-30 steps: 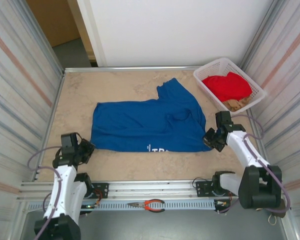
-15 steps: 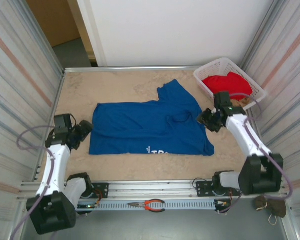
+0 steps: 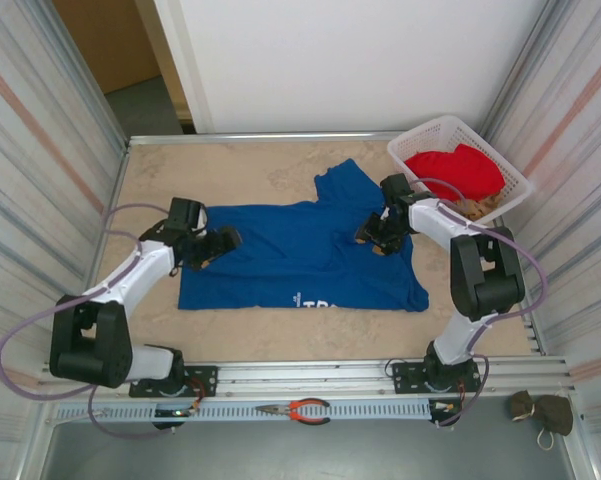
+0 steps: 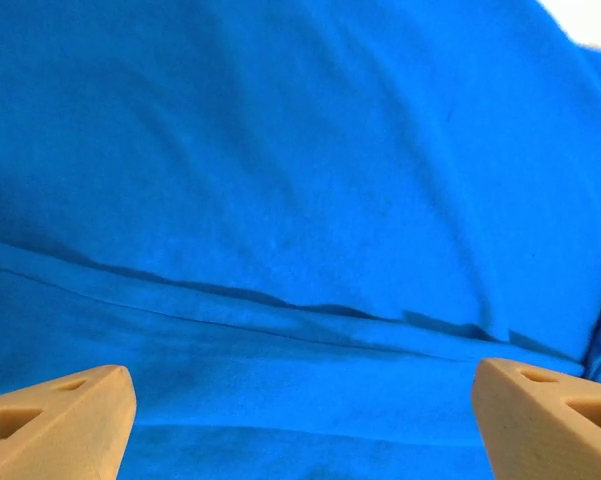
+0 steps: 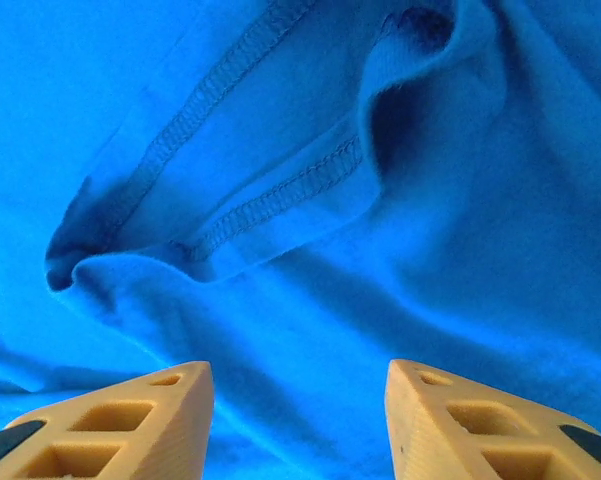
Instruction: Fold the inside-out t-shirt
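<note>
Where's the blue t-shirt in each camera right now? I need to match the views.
Top external: the t-shirt lies spread mid-table, left gripper over its left end, right gripper over its right part.
Left wrist: creased blue cloth across the frame, above the open gripper.
Right wrist: blue cloth with a stitched fold above the open gripper.
Shared landmark: that fold is probably the pucker beside the right gripper from above.

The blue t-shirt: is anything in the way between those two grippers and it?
Nothing visible does. The left gripper and the right gripper both hang open right over the t-shirt, with only bare blue cloth below them.
</note>
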Motion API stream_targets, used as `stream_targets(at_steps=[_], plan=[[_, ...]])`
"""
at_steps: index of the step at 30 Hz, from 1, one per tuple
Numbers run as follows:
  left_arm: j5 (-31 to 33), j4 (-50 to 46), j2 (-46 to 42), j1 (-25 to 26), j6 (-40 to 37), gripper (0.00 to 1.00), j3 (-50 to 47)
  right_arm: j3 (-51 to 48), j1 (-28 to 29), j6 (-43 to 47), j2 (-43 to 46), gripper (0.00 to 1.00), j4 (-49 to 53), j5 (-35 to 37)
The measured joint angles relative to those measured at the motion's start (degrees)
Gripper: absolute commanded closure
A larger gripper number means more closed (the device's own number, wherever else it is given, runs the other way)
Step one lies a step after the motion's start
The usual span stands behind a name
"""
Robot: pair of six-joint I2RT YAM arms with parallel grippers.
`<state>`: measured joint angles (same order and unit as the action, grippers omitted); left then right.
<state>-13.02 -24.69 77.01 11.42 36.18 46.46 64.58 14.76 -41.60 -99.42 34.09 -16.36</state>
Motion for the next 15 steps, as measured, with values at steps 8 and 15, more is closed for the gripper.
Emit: stream_targets(at_steps=[8, 15], plan=[[0.04, 3.74, 2.56, 1.09, 0.48, 0.12, -3.98, 2.89, -0.24, 0.02, -5.40, 0.53, -0.76, 0.02], [0.26, 5.57, 3.67, 1.09, 0.48, 0.12, -5.09, 7.78, -1.05, 0.02, -9.77, 0.54, -1.14, 0.00]])
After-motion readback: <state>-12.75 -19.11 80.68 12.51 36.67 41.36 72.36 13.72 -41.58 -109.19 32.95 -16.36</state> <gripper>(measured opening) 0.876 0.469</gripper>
